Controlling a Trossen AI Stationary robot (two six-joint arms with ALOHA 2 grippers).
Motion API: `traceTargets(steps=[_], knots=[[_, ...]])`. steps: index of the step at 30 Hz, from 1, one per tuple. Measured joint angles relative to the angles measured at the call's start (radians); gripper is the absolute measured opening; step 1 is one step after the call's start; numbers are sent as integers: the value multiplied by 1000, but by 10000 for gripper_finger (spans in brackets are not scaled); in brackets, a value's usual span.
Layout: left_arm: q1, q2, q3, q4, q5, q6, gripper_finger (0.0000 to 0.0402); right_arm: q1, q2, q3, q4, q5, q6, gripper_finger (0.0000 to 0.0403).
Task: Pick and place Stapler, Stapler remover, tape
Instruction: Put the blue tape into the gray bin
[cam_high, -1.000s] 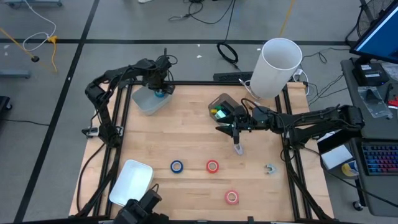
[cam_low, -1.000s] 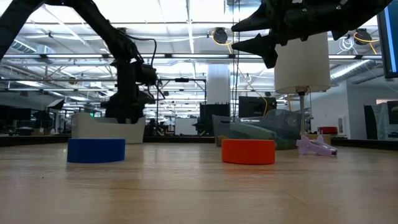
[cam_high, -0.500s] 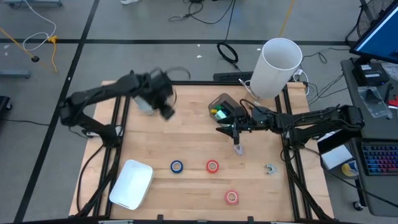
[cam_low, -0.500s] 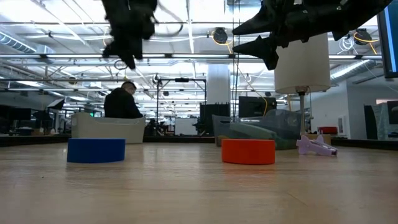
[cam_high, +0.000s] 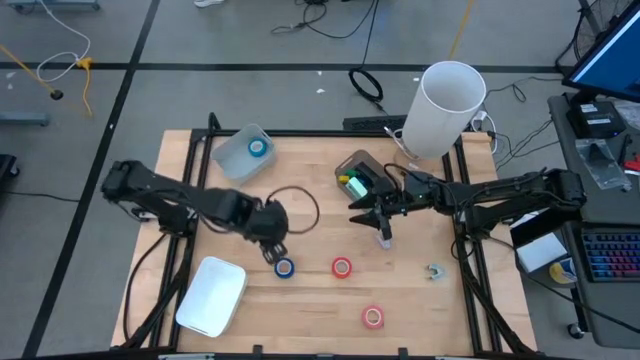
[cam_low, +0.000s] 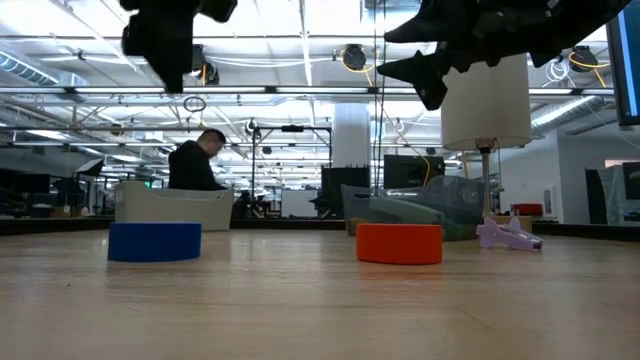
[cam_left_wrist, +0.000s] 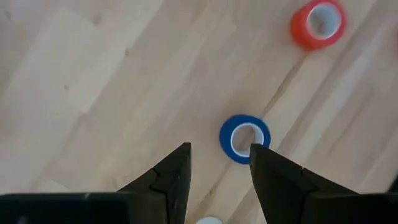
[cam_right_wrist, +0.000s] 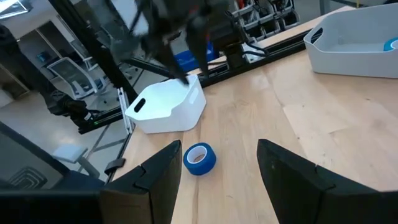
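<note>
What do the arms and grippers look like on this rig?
Both arms are matte black, jointed, with thin black cables looping alongside them. The left gripper and right gripper each end in two dark, wedge-shaped fingers tapering to pointed tips. No markings are visible.

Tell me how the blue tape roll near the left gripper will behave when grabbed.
The blue tape roll lies flat on the table, so it probably won't roll. It looks small and hollow, likely light and apt to slide if nudged. The left gripper, open above it, could probably pinch across its stiff ring.
</note>
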Motion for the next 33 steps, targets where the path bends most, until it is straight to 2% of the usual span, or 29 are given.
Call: traceTargets(steps=[7,17,28,33], knots=[[-33,158,-4,9,4,-112,161,0,0,0,2,0,-2,201],[4,360,-4,13,158,-113,167,0,0,0,2,0,-2,201],[3,418,-4,36,195,-118,240,0,0,0,2,2,-3,201],[2,424,-4,38,192,-97,244,0,0,0,2,3,-3,201]])
